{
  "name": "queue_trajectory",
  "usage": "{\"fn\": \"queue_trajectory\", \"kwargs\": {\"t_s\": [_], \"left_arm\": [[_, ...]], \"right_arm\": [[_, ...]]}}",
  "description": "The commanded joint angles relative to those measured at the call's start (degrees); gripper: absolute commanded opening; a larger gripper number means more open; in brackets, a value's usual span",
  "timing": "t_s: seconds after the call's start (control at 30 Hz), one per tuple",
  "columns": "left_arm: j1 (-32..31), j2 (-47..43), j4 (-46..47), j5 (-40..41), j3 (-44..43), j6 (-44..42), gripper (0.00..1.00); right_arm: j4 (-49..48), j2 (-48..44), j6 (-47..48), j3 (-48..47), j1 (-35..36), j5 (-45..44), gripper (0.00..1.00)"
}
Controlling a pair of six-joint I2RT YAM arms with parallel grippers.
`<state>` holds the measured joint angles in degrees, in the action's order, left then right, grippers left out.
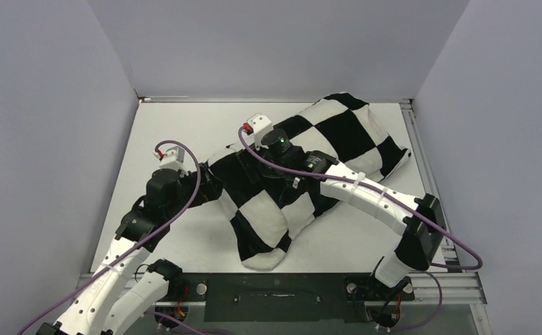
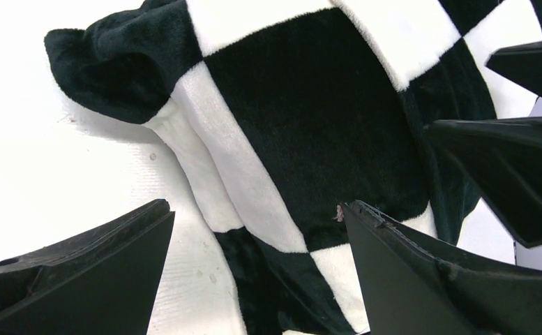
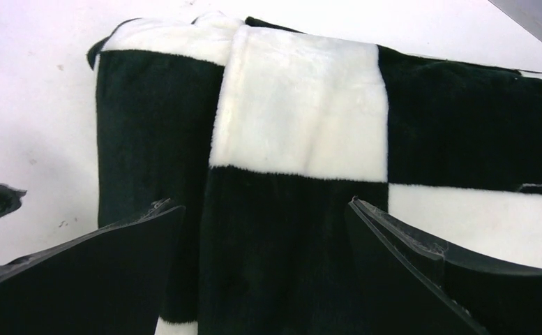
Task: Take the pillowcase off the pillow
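The black-and-white checkered pillowcase (image 1: 324, 139) lies slanted across the table, from the far right down to the near middle. It bulges as if stuffed, and the pillow is hidden inside it. My left gripper (image 1: 212, 186) is at the cover's left edge. It is open (image 2: 255, 207), one finger over the bare table and the other over a black square, gripping nothing. My right gripper (image 1: 250, 167) hovers just right of it, open (image 3: 266, 204) above a black square of the pillowcase (image 3: 296, 105). In the left wrist view a crumpled black corner of the pillowcase (image 2: 107, 63) shows at the upper left.
The white table (image 1: 184, 125) is boxed in by grey walls on the left, back and right. A metal rail (image 1: 421, 160) runs along its right edge. The right gripper's fingers (image 2: 512, 160) show at the right of the left wrist view, close to my left gripper.
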<state>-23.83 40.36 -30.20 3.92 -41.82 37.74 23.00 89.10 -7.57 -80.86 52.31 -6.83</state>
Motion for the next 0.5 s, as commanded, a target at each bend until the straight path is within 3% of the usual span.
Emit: {"fn": "queue_trajectory", "kwargs": {"t_s": [0.0,0.23,0.47], "left_arm": [[0.4,0.9,4.6,-2.1,-3.1,-2.5,0.96],[-3.9,-0.4,7.2,-0.7,-0.6,-3.3,0.96],[-6.0,1.7,8.6,-0.2,-0.9,-2.7,0.96]], "right_arm": [[2.3,4.2,2.6,-6.1,1.4,-5.6,0.9],[6.8,8.4,1.7,-8.4,2.1,-14.1,0.91],[8.9,6.6,-1.1,-7.8,1.7,-24.4,0.9]]}}
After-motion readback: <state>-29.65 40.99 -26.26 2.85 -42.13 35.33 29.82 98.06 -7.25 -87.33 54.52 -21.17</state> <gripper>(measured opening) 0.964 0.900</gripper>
